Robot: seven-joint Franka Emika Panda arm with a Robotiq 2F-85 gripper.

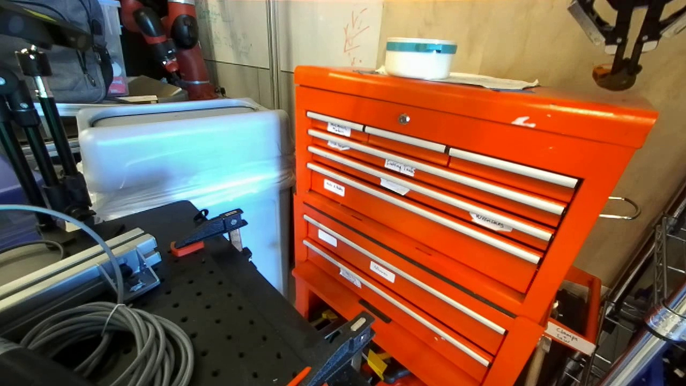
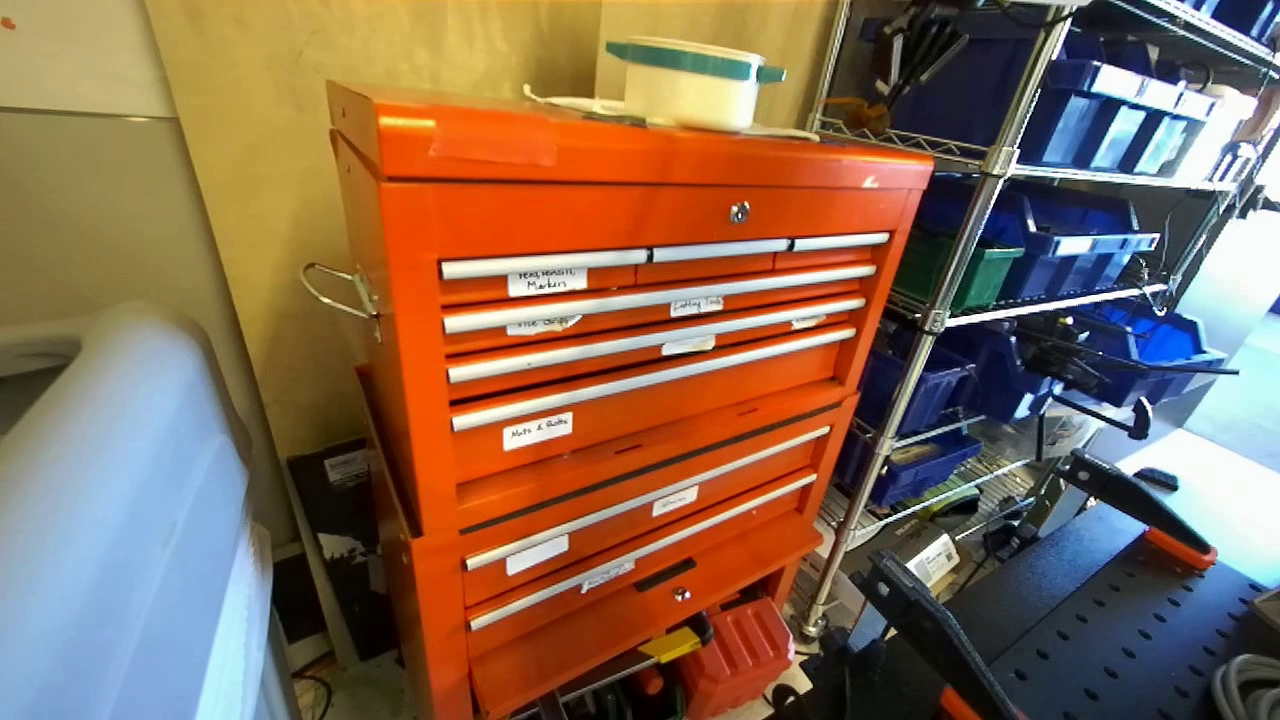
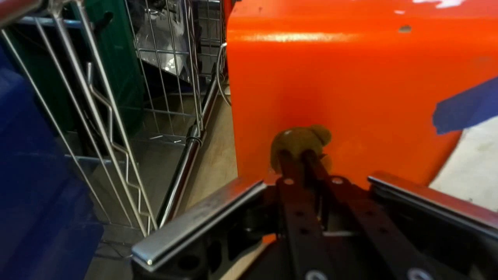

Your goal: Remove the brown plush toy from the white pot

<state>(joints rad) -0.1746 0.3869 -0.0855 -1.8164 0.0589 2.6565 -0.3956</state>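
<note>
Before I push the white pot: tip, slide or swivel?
Tipping seems unlikely: the white pot looks wide and squat. Sliding may ruck the pale sheet at its base. Pushing a jutting teal tab might swivel it.

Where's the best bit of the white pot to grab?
Probably the teal tab nearest the shelves, coming from that side: it juts out sideways from the white pot, which stands upright. The pincer should first release the brown plush toy.

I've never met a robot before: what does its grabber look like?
The gripper is mostly black, with slim dark fingers, pale round fasteners and straight silvery bars on either side. No readable lettering shows; the arm itself can't be made out.
</note>
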